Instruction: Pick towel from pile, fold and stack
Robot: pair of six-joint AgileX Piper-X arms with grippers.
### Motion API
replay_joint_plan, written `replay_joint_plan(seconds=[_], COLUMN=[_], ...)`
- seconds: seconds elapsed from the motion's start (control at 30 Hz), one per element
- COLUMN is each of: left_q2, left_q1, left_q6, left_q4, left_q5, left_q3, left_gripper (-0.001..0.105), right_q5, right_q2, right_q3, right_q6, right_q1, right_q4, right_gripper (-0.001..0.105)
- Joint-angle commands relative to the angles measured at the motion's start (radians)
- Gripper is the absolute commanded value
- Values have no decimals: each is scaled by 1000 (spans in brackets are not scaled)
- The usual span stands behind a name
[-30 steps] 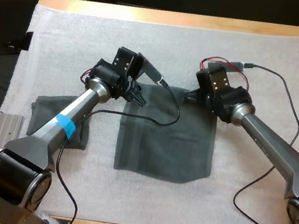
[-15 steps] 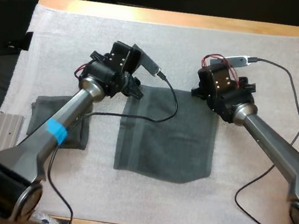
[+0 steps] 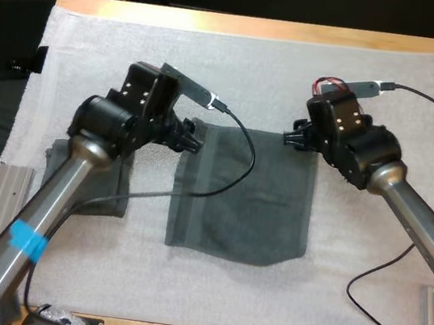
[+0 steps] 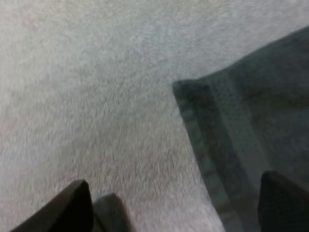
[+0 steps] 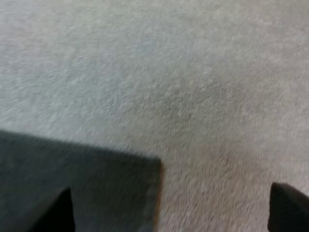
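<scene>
- A dark grey-green spread towel lay flat on the white mat, about the middle of the counter
- Its long sides ran from the counter's far edge toward the near edge, and its near edge was not quite straight
- A second towel of the same colour lay on the mat toward the counter's left edge, apart from the spread one and partly hidden under the left arm; whether it was folded or crumpled could not be told
- The left gripper was at the far left corner of the spread towel
- In the left wrist view its fingers stood wide apart and released, grasping nothing
- One finger was over bare mat and the other over the towel's cloth, with the hemmed corner of the towel between them
- The right gripper was at the towel's far edge, near its far right corner
- In the right wrist view its fingers were likewise spread and released, holding nothing
- One finger was over the towel and the other over bare mat, with the towel's corner lying between them
- That corner lay flat on the mat, with no fold or lift visible
- The two grippers were well apart from each other, one at each far corner, both pointing in toward the towel
</scene>
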Motion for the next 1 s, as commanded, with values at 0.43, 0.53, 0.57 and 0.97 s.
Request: replay_joint_plan(seconds=[0.43, 0.53, 0.57, 0.97], left_q2=[-299, -356, -375, -508], left_q1=[-4, -4, -4, -4], left_q6=[-105, -105, -105, -105], left_q4=[189, 234, 257, 474], left_q5=[192, 211, 211, 254], left_q3=[-9, -9, -9, -9], left_gripper=[69, 69, 69, 69], right_q5=[-128, -128, -128, -113], right_q2=[-199, -237, -251, -352], right_q3=[-3, -3, -3, -3], right_q6=[25, 37, 51, 181], right_q1=[60, 102, 120, 236], right_q4=[287, 314, 324, 467], right_gripper=[78, 78, 78, 78])
